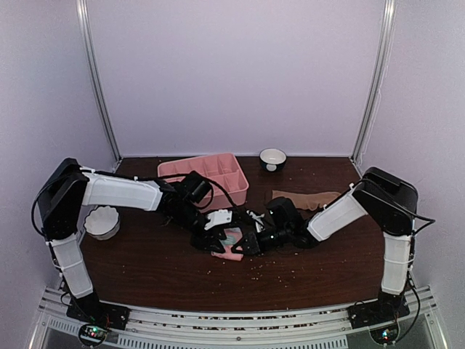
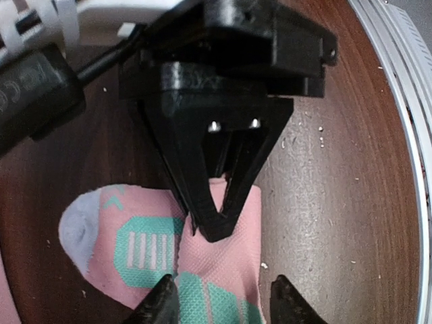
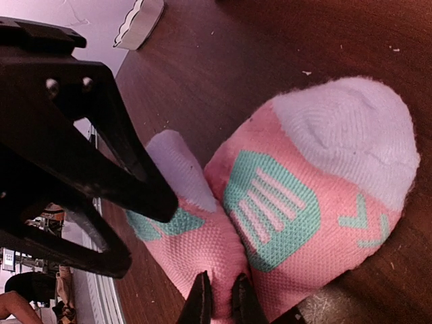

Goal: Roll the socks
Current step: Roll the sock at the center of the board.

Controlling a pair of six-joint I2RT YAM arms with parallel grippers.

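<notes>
On the left wrist view, my left pincer [image 2: 223,305] stood half open astride the folded pink sock [image 2: 135,250]. I could not tell if it pressed the fabric. The right pincer [image 2: 210,226] was nipped shut on the fold, with bare counter [image 2: 337,202] running to the railed edge. The right wrist view showed that nip at the bunched edge, with open wood around the white toe. From overhead, the sock lay mid-counter just before the pink tray [image 1: 207,174], and the tan sock [image 1: 305,197] lay flat, well to the right.

Pink tray [image 1: 197,161], fluted bowl [image 1: 102,213], black-rimmed bowl [image 1: 272,152] on brown table [image 1: 160,269].
</notes>
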